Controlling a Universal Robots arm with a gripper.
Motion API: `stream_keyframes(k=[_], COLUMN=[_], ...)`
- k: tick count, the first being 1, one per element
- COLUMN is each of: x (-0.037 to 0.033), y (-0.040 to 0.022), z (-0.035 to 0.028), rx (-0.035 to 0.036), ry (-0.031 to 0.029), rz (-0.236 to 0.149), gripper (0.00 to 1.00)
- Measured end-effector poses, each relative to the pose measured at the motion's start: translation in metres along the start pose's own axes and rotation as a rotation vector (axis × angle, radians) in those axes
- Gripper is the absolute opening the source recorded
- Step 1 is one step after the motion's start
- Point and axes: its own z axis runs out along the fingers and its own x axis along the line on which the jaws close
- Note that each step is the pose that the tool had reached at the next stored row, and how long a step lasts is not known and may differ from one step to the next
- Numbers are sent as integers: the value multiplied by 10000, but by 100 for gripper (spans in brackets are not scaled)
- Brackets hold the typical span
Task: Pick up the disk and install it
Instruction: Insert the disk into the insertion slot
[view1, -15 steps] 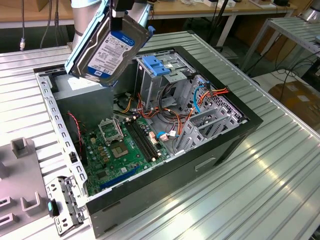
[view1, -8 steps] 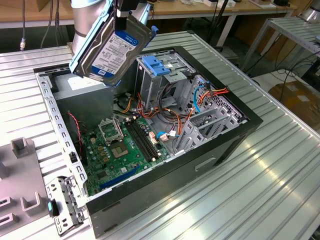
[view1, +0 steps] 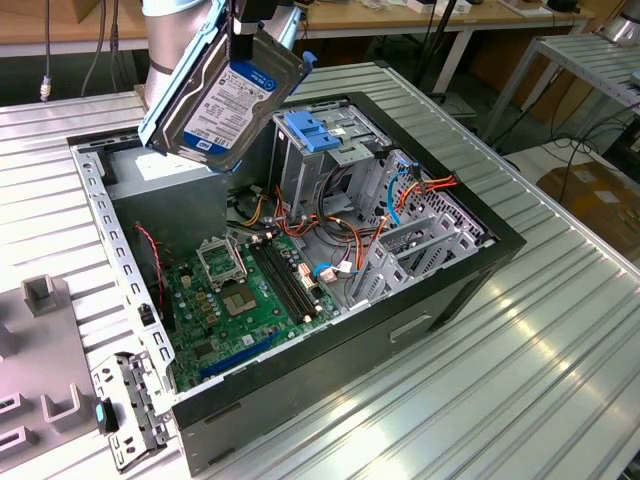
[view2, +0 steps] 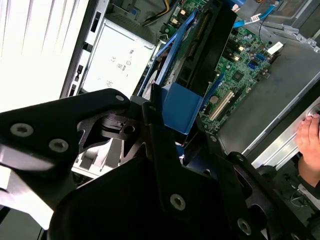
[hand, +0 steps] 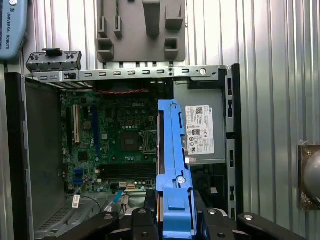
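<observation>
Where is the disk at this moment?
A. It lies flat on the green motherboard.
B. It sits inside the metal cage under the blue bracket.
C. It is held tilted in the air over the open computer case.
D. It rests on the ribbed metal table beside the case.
C: in the exterior view the disk hangs tilted above the open computer case, and in the first wrist view the hand grips its blue rail.

The arm (view1: 176, 40) is showing as a thick silver-grey cylinder in the exterior view, and a light-blue joint cap (hand: 10, 27) with small lettering is peeking into the first wrist view. The hand (view2: 176, 119) is presenting matt black angular link plates (view2: 75, 112), with round silver screws (view2: 58, 145) gleaming on them.
</observation>
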Motion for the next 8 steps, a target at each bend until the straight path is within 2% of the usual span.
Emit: stream_keyframes(k=[3,4,6,7,8], x=[1,2,7,9,9], y=[18,42,156,185,190], z=[0,-1,-1,-2,-1], rx=[18,57,221,282,290], ry=[-1,-2,-11,-14,-15], rz=[-2,-2,0,0,1], gripper=[37,37,37,37,37])
